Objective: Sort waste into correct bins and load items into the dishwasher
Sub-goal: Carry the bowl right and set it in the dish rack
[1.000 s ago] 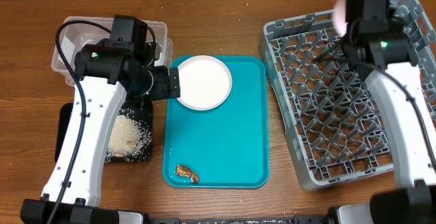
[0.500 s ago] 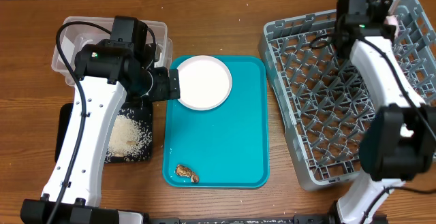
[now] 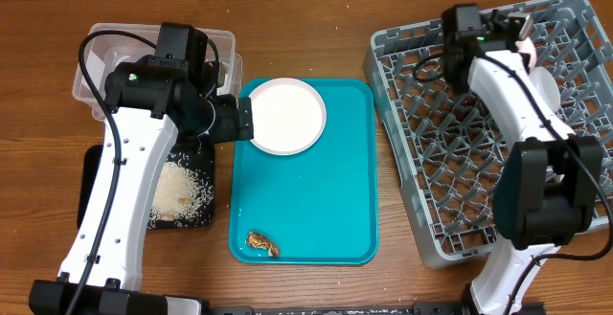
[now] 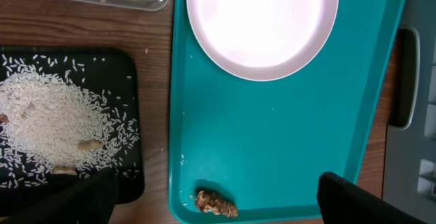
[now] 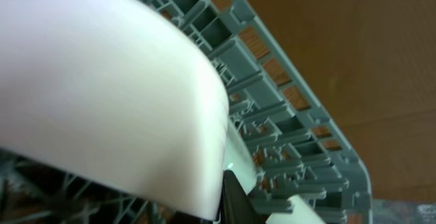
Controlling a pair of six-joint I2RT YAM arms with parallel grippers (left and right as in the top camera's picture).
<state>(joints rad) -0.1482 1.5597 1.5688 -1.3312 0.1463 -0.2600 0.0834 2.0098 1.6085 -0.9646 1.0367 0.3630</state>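
The left arm [image 3: 120, 191] and right arm [image 3: 512, 90] share smooth white link shells, boxy black joint housings, a small green light each, and thin black cables looping alongside.

plate [image 3: 284, 114] white | bowl [image 5: 102, 81] white | tray [image 3: 306, 195] teal | rack [image 3: 445, 162] grey | rice [image 4: 48, 122] white

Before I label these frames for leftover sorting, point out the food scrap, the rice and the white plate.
brown food scrap [image 3: 262, 243], overhead view, its middle.
rice [image 4: 51, 118], left wrist view, centre of the pile.
white plate [image 3: 287, 114], overhead view, its centre.
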